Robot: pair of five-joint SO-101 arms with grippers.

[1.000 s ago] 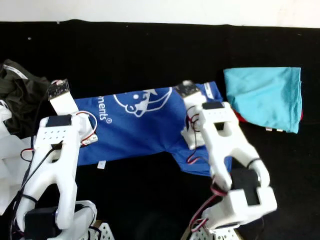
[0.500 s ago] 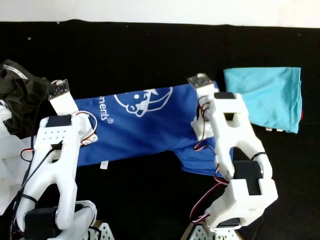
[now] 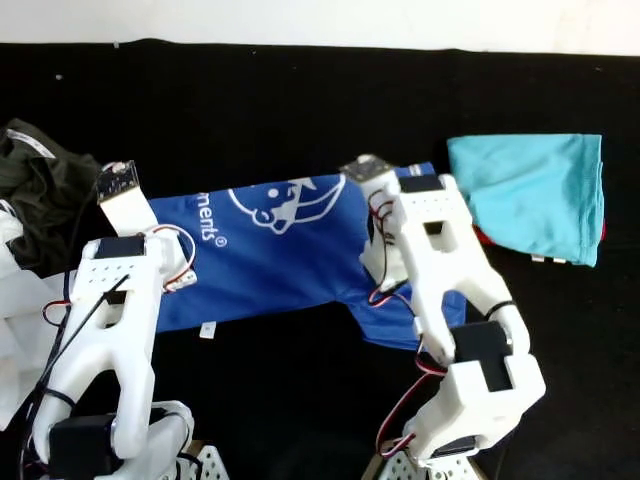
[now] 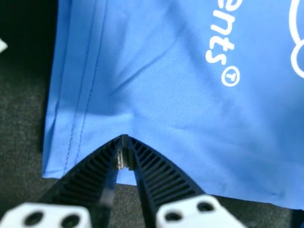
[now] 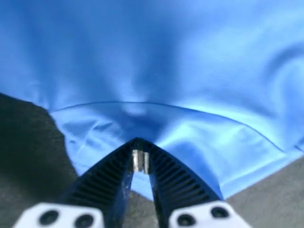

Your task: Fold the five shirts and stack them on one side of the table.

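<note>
Across mid-table the blue shirt [image 3: 270,250] lies long from 9 to 3 o'clock, its hem end under the shut left gripper [image 4: 124,153], its sleeve end under the right gripper [image 5: 139,160], nearer the folded teal shirt [image 3: 530,195] at 2 o'clock.

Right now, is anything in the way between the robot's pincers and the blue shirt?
Nothing visible is in the way. The left pincer and the right pincer are each shut empty over the blue shirt, with nothing between them and its fabric.

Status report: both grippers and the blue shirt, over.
Left gripper shut empty over blue shirt hem. Right gripper shut empty over its other end. Not yet fully folded. Folded teal shirt close beside.
</note>
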